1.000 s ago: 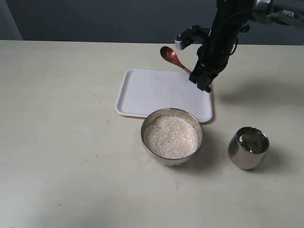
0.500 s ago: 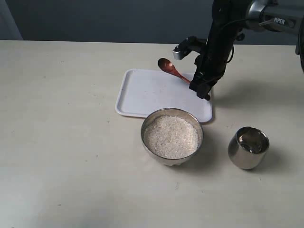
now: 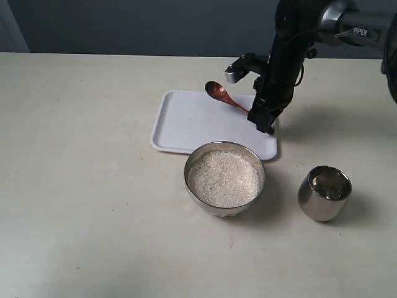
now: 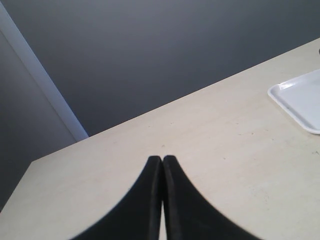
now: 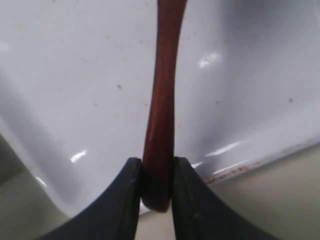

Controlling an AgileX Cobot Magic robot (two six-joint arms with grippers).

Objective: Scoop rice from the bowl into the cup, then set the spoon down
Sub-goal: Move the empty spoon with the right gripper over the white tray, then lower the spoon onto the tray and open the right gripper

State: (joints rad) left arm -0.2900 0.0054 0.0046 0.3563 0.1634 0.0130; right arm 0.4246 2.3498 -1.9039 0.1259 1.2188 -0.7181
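Two black jaws of the right gripper (image 5: 158, 182) pinched the very end of the spoon (image 3: 226, 98), likely so the gripper would keep clear of grain; its slim reddish-brown wooden handle slanted up over the smooth white tray (image 3: 186, 124); the rice (image 3: 223, 179) lay heaped and matte in the shiny steel bowl (image 3: 214, 210), just beside the tray; the rounded cup (image 3: 324, 194) stood near; the left gripper (image 4: 162, 167) was pressed together, empty.

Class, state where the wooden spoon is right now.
Exterior view: the spoon is gripped at its handle end by the right tool, over the white tray's far right part, behind the bowl.
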